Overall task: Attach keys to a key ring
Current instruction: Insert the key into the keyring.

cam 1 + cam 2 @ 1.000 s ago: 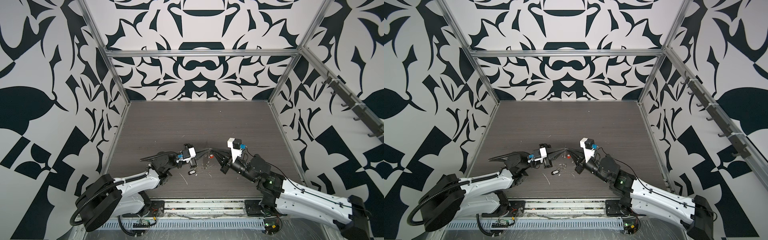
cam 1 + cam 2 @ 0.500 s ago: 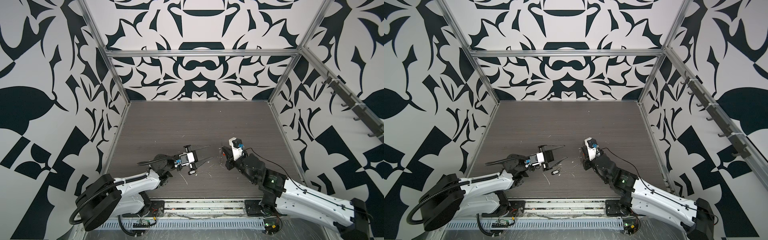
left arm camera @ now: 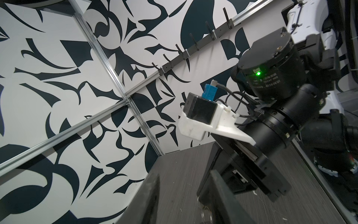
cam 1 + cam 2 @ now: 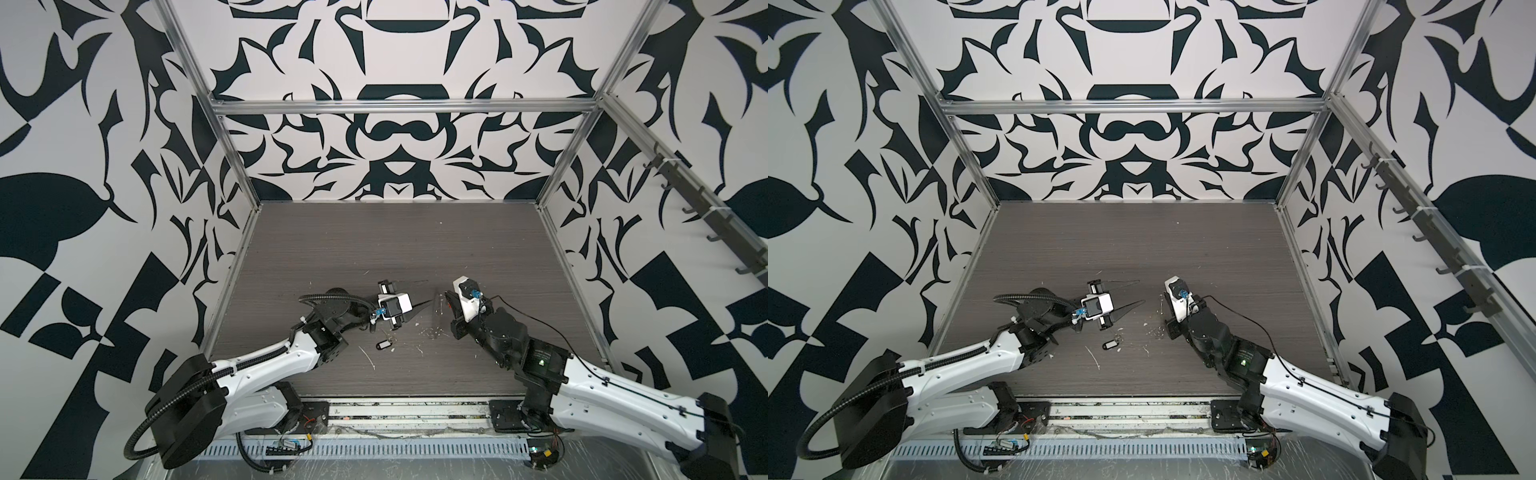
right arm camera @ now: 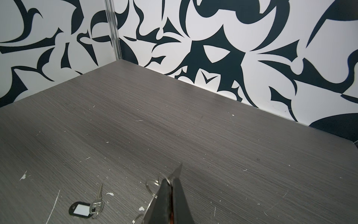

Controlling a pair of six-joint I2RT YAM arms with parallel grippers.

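On the grey table point(image 4: 374, 232), near its front edge, the keys with the black tag point(image 4: 384, 344) lie flat. They are between the two arms, closer to the left one, and nothing touches them. A little farther from the front edge, the left gripper point(image 4: 430, 291) points toward the right arm. Its jaws stand apart and nothing is between them.

The right gripper point(image 5: 170, 181) is closed. In the right wrist view, thin wire loops of the key ring point(image 5: 153, 184) come out beside its shut fingers, so it grips the ring. A silver tip point(image 5: 178, 169) sticks out past the fingertips. In a top view a red-orange tag point(image 4: 449, 306) shows at this gripper. How it hangs there I cannot tell.
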